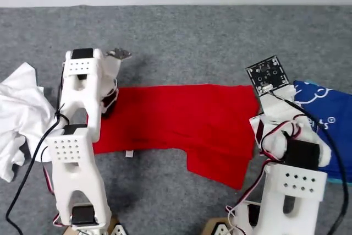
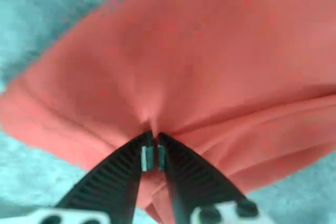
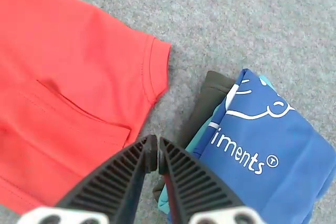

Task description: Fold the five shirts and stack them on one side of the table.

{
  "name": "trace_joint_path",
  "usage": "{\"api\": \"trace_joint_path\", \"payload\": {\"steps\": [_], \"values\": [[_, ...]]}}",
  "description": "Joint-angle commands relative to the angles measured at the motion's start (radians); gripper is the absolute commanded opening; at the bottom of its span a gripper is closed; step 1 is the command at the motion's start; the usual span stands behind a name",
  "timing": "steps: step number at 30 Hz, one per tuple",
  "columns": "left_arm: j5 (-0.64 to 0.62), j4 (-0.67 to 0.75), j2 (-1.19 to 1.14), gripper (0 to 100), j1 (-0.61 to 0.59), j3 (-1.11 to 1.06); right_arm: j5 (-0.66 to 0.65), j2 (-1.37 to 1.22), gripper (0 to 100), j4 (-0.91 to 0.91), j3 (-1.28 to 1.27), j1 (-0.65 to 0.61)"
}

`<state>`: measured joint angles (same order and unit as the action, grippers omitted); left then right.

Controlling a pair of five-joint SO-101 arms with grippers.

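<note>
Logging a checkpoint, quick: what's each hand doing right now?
Left hand: closed, pinching a fold of the red shirt.
Right hand: closed, holding nothing.

red shirt seen as soft matt cloth | table cover seen as rough felt-like fabric | arm shells seen as smooth moulded plastic

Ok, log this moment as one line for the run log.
left tool shut on red shirt | right tool shut, empty, between red shirt and folded stack | white shirt crumpled, unfolded
</note>
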<state>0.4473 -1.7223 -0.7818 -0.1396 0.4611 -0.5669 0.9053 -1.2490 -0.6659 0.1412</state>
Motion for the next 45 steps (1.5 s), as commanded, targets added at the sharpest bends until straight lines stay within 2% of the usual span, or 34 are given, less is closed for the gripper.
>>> {"api": "trace_joint_path", "payload": {"steps": [1,5,15,20,29,35,45], "values": [[0.048,-0.032,0.049,2,-0.002,-0.081,0.011,0.025,1.0,-0.004,0.005,0.008],[0.055,-0.032,0.071,1,-0.009,-0.179,0.011,0.025,1.0,-0.004,0.005,0.008],[0.101,-0.032,0.450,1,0.017,-0.484,0.012,0.025,1.0,-0.004,0.005,0.010],[0.140,-0.028,0.512,1,0.015,-0.651,0.012,0.025,1.0,-0.004,0.005,0.008],[0.132,0.043,0.677,1,0.017,-0.559,0.012,0.025,1.0,-0.004,0.005,0.008],[-0.009,0.175,0.697,1,0.035,-0.542,0.012,0.025,1.0,-0.005,0.005,0.007],[-0.253,0.381,0.537,1,0.238,-0.538,0.014,0.027,1.0,-0.056,0.005,0.008]]}}
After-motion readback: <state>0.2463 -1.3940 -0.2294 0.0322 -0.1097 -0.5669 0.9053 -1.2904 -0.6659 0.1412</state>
